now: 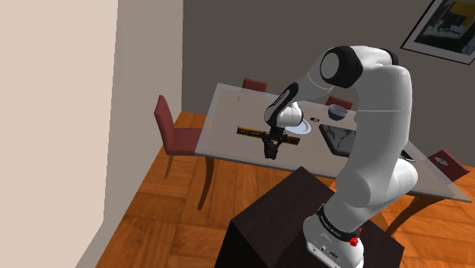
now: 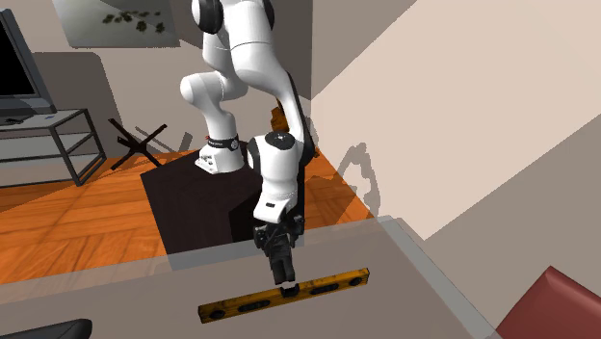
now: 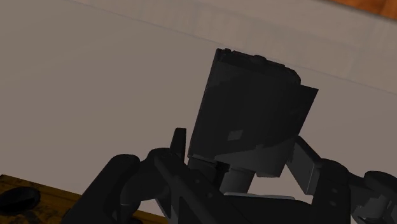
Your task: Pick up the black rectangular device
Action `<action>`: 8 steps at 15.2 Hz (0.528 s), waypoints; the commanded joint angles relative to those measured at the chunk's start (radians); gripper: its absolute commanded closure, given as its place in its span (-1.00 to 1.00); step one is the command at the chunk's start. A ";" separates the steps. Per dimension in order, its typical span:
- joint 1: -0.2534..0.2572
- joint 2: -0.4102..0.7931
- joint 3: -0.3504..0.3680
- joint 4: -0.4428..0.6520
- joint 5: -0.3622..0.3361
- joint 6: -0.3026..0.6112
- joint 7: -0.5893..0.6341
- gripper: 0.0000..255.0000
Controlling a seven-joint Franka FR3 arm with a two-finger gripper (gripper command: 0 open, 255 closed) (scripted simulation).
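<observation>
The black rectangular device (image 3: 251, 114) is a flat dark slab clasped between my two fingers, standing out past the fingertips with the grey table behind it. My gripper (image 3: 245, 159) is shut on it. In the shoulder view the gripper (image 1: 270, 149) points down near the table's front edge, with the device (image 1: 269, 154) hanging at its tip. The second exterior view has the gripper (image 2: 284, 274) just above a yellow spirit level (image 2: 327, 286).
The yellow level (image 1: 251, 132) lies on the grey table (image 1: 228, 106) beside the gripper. A white plate (image 1: 301, 129), a dark bowl (image 1: 337, 113) and a dark flat tray (image 1: 340, 139) sit farther along. A red chair (image 1: 173, 126) stands at the table's end.
</observation>
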 commanded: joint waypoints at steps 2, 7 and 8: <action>0.000 0.003 0.001 0.000 0.000 0.001 -0.001 1.00; 0.014 -0.064 -0.016 -0.019 -0.016 -0.047 0.009 1.00; 0.016 -0.077 -0.020 -0.022 -0.020 -0.057 0.011 1.00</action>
